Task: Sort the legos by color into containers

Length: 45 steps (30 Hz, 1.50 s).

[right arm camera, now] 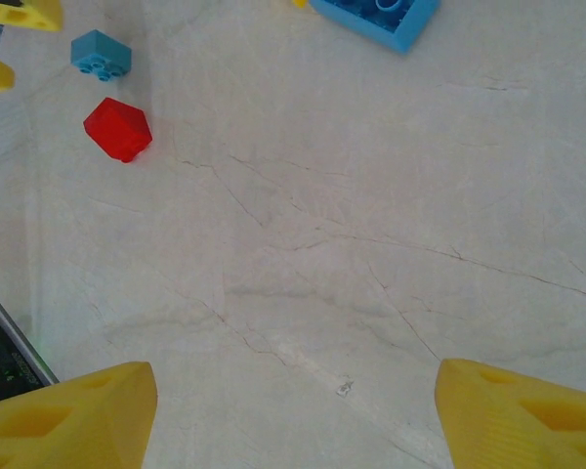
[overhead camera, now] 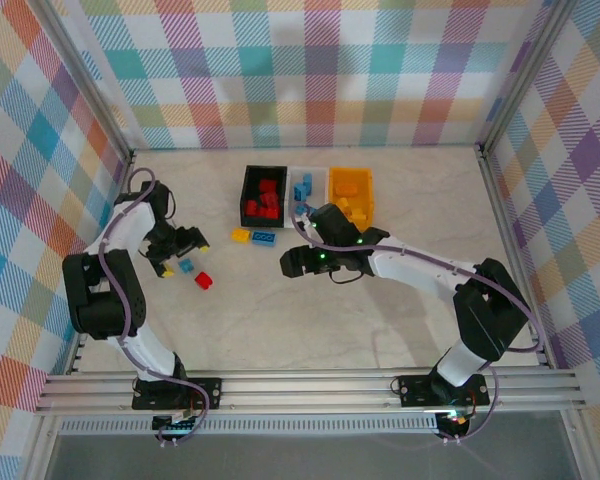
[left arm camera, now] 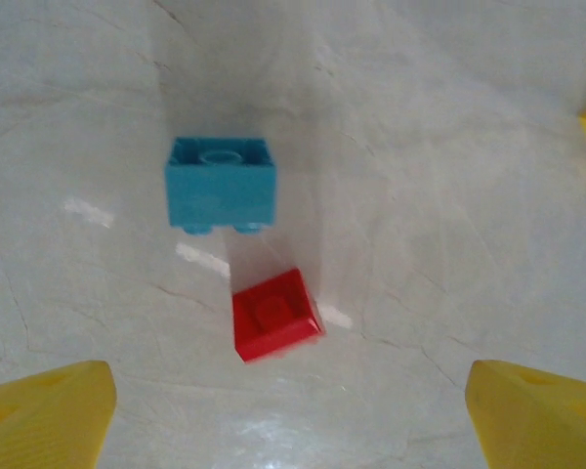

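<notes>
Three containers stand in a row at the back: a black bin with red legos, a white bin with blue ones, and a yellow-orange bin with yellow ones. Loose on the table lie a small blue lego, a red lego, a yellow lego and a longer blue lego. My left gripper hangs open over the small blue and red legos. My right gripper is open above bare table.
The marble-patterned table is walled by checkered panels with metal frame posts. A rail runs along the near edge by the arm bases. Bare surface lies in front of and right of the right arm.
</notes>
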Available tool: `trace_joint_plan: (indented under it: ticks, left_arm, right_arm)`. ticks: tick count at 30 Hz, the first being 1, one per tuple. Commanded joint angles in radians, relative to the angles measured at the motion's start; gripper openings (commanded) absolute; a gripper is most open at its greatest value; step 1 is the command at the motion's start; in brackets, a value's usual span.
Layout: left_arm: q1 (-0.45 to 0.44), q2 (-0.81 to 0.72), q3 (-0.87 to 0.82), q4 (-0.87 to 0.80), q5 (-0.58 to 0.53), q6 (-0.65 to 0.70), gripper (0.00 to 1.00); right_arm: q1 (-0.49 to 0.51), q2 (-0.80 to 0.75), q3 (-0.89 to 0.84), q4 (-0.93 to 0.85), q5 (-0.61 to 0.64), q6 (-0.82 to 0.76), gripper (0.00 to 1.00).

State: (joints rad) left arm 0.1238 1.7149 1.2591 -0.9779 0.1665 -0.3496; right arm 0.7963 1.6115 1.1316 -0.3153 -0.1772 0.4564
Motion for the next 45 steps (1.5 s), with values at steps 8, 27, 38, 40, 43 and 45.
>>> trace_joint_plan:
  ticks: [8, 27, 38, 40, 43, 45]
  left_arm:
    - [0.043, 0.14, 0.054, 0.063, -0.007, 0.057, 0.82]
    - [0.046, 0.214, 0.053, 0.058, -0.016, 0.099, 0.38]
    - [0.04, 0.146, 0.105, 0.037, 0.133, 0.049, 0.29]
    - [0.015, 0.116, 0.134, 0.048, 0.187, 0.014, 0.28]
    - [-0.064, 0.098, 0.221, 0.05, 0.228, -0.038, 0.29]
    - [-0.131, 0.115, 0.307, 0.044, 0.233, -0.07, 0.3]
  right_arm:
    - [0.007, -0.024, -0.021, 0.001, 0.002, 0.024, 0.75]
    - [0.007, 0.027, 0.019, 0.001, 0.01, 0.041, 0.74]
    - [-0.008, -0.114, -0.069, 0.072, 0.069, -0.036, 0.76]
    - [-0.025, -0.172, -0.115, 0.113, 0.07, -0.067, 0.76]
    - [-0.059, -0.262, -0.178, 0.156, 0.096, -0.122, 0.77]
    - [-0.084, -0.322, -0.217, 0.172, 0.123, -0.155, 0.78]
